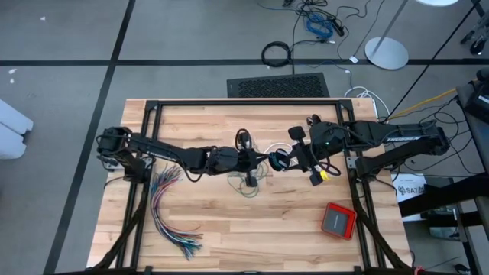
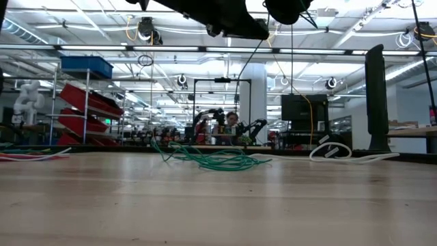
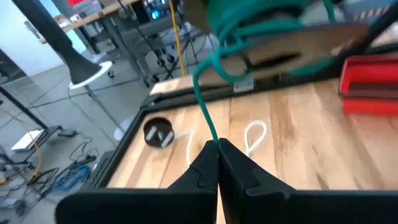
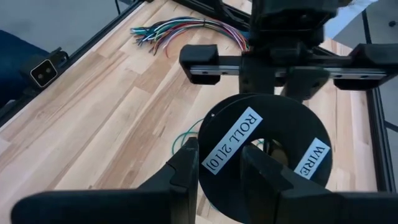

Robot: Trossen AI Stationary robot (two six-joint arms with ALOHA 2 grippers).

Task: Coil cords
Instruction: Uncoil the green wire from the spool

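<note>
- Coloured wire bundle [image 1: 170,210] fanned at lower left of the high view, well apart from the work; not part of this job
- Left gripper [image 1: 256,159] reaches in from the left to mid-table, centre of the high view. In its wrist view the left gripper [image 3: 217,149] has its fingers pressed together, clenched on the teal-green cord [image 3: 205,118], which runs in a slack curve up from the fingertips to a spool near the top of that frame
- Rest of the teal-green cord [image 2: 215,160] lies in a loose tangle on the wood, centre of the low view; in the high view it shows as faint loops [image 1: 252,183] just below the grippers
- Right gripper [image 1: 294,156] comes in from the right, centre-right, close to the left one. Right wrist view: right gripper [image 4: 217,165] grasps a black spool [image 4: 267,149] by its flange (labels read "ROLL 2|10" and "WIRE"), one finger on either side
- White cord loop [image 3: 254,134] on the table beyond; red box [image 1: 338,220] at lower right of the high view
- Black cord: cannot pick it out with any confidence
- Risks, as I judge them: the thin cord could slip out of the pinch if tension jumps; loose loops on the table may snag and drag as a knot; the spool, held by the rim only, could twist in the grip if pulled sideways
</note>
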